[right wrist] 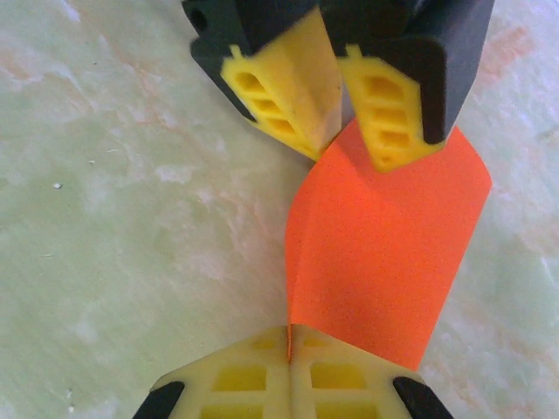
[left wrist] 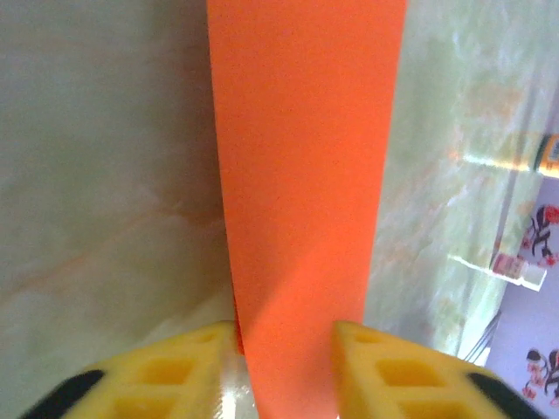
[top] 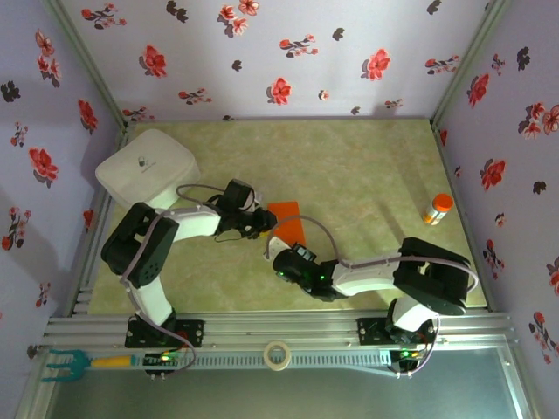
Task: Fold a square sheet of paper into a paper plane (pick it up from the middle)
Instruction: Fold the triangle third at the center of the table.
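Progress looks early: the square sheet of paper, so far only a creased wedge, sits on the desk, my right hand clamped shut on its near crease, my left hand parted astride its far tip, nose and wings not yet folded.

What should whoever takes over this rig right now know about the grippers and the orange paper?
Left gripper: jaws apart, straddling the far end of the square sheet of paper, not pinching it.
Right gripper: shut on the sheet's near creased edge.
Paper: in the middle of the table, between both grippers.
Done: sheet gripped, one crease visible.
To do: the remaining folds; no pointed plane yet.
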